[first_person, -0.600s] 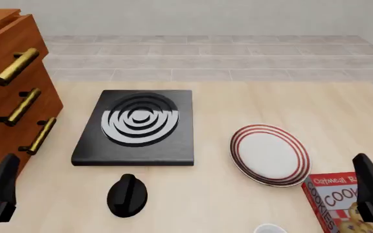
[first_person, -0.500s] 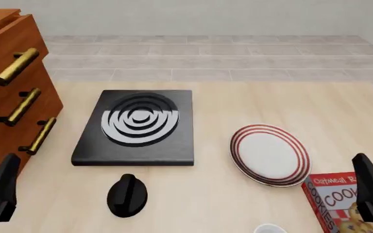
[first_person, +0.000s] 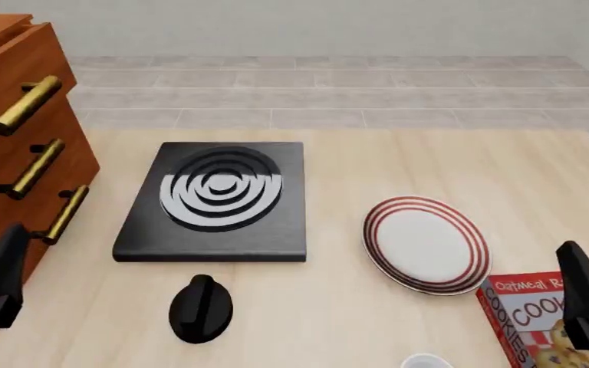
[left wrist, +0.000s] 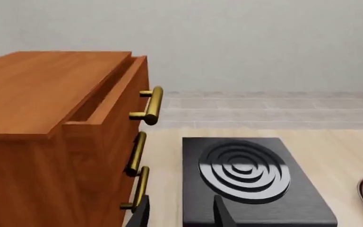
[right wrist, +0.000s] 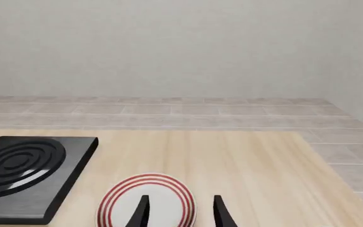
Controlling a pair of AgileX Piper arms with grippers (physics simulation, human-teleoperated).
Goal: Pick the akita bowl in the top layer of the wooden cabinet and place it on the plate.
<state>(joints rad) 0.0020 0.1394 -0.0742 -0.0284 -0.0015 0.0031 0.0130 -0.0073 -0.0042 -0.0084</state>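
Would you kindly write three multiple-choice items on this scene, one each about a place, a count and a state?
1. What lies just in front of the black stove, on the arms' side?
A. a black knob
B. the plate
C. the cookie box

2. How many brass handles does the wooden cabinet show?
A. one
B. two
C. three

3. What is on the plate?
A. a patterned bowl
B. nothing
C. the knob

Answers:
1 A: the black knob sits on the table just in front of the stove.
2 C: three bar handles are stacked down the cabinet front.
3 B: the red-ringed plate is bare.
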